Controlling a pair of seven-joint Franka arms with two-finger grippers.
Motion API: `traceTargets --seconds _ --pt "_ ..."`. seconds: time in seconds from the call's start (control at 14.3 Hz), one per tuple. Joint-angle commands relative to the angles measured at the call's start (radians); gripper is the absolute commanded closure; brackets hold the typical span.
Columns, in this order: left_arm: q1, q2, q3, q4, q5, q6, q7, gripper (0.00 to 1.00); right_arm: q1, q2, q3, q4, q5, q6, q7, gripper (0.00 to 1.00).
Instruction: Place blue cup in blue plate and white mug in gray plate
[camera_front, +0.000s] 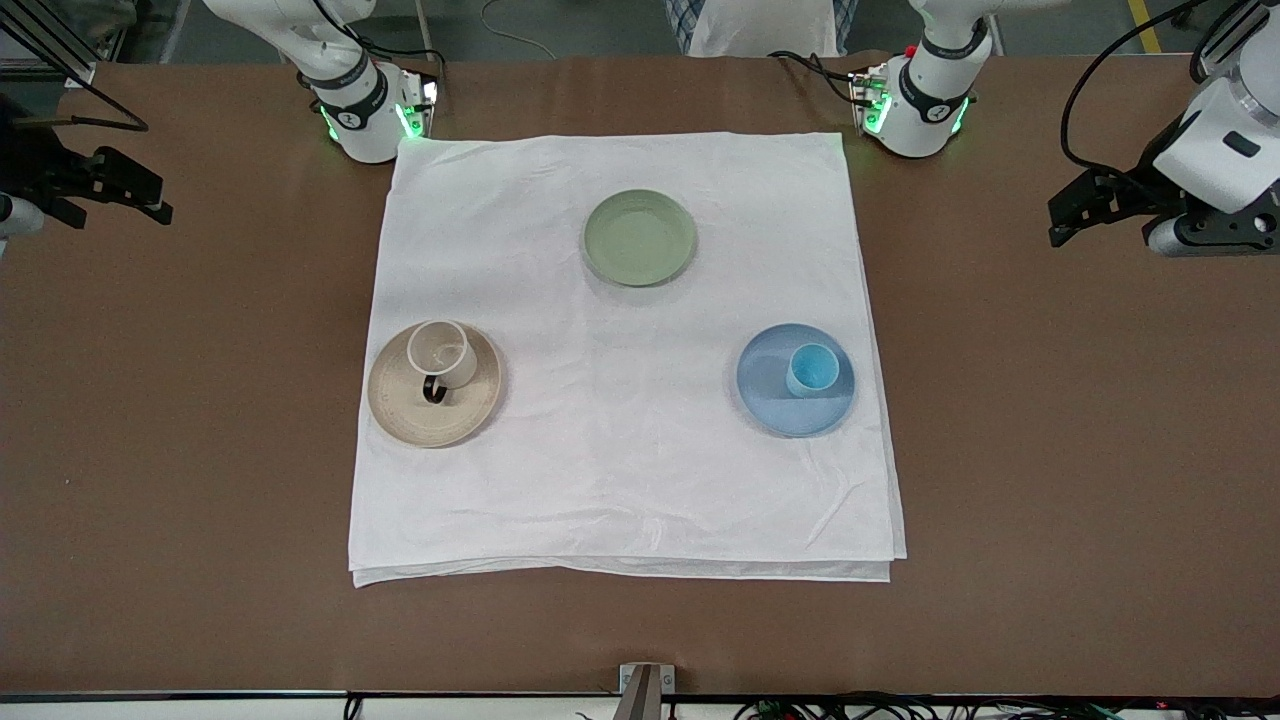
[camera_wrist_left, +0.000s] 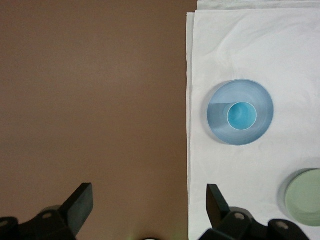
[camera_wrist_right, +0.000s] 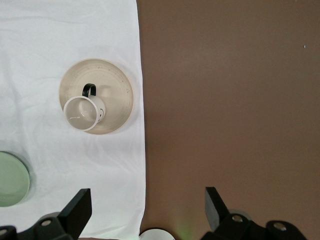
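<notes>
The blue cup (camera_front: 812, 370) stands upright in the blue plate (camera_front: 765, 385) on the white cloth, toward the left arm's end; both also show in the left wrist view, the cup (camera_wrist_left: 242, 115) and the plate (camera_wrist_left: 220, 125). The white mug (camera_front: 440, 352) stands upright in the gray plate (camera_front: 400, 405) toward the right arm's end, its dark handle toward the front camera; in the right wrist view the mug (camera_wrist_right: 82, 112) sits on the plate (camera_wrist_right: 117, 92). My left gripper (camera_front: 1065, 210) (camera_wrist_left: 150, 200) is open and empty over bare table. My right gripper (camera_front: 140, 190) (camera_wrist_right: 147, 205) is open and empty over bare table.
A green plate (camera_front: 639, 237) lies empty on the white cloth (camera_front: 620, 450), farther from the front camera than the other two plates; it also shows in the left wrist view (camera_wrist_left: 305, 197) and the right wrist view (camera_wrist_right: 10, 177). Brown table (camera_front: 1050, 450) surrounds the cloth.
</notes>
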Motion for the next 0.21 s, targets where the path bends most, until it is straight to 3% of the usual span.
traceTargets --seconds 0.0,0.14 --pt "0.005 -0.011 0.003 -0.006 -0.012 -0.006 0.006 0.0 -0.002 -0.035 -0.001 -0.015 -0.012 0.003 -0.021 0.0" --pt "0.007 -0.011 0.003 -0.008 -0.012 -0.006 0.008 0.0 -0.002 -0.035 -0.002 -0.016 -0.012 0.003 -0.021 0.0"
